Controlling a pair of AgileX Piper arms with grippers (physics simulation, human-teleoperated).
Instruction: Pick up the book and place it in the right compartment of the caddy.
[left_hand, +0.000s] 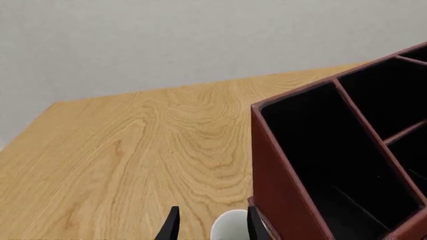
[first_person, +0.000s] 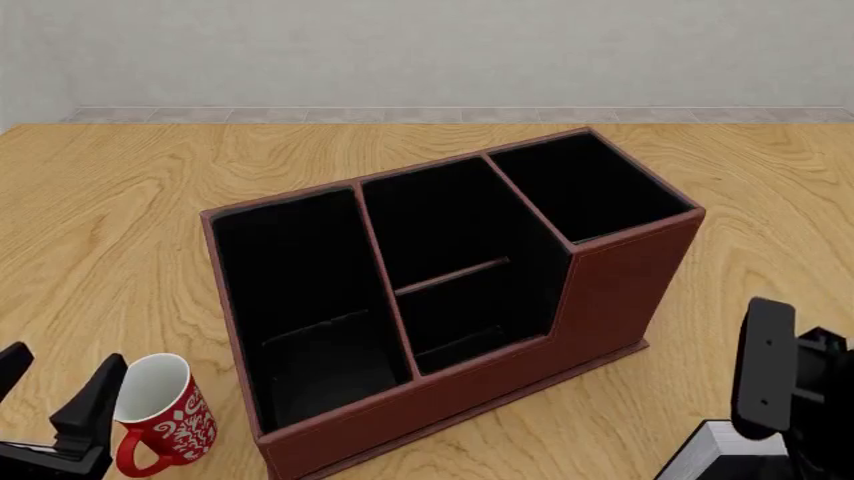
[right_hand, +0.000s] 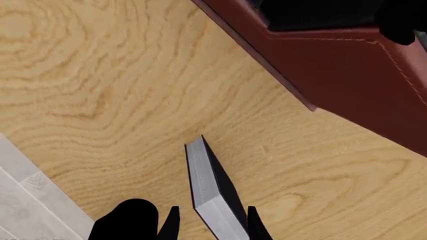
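Note:
The black book (right_hand: 215, 192) stands on edge on the table, its white page edges facing the right wrist camera. My right gripper (right_hand: 213, 225) is open and straddles it, one finger on each side, with a small gap on the page side. In the front view the book (first_person: 714, 452) lies under the right gripper (first_person: 787, 400), in front of the caddy's right end. The reddish-brown caddy (first_person: 607, 290) stands mid-table, and its right compartment (first_person: 581, 190) holds nothing. My left gripper (first_person: 56, 390) is open at the near left.
A red mug (first_person: 163, 418) with a white inside stands beside the left gripper and close to the caddy's left front corner; the left wrist view shows the mug's rim (left_hand: 230, 226) between the fingers. The table's near edge and grey floor (right_hand: 27, 200) lie close in front of the book.

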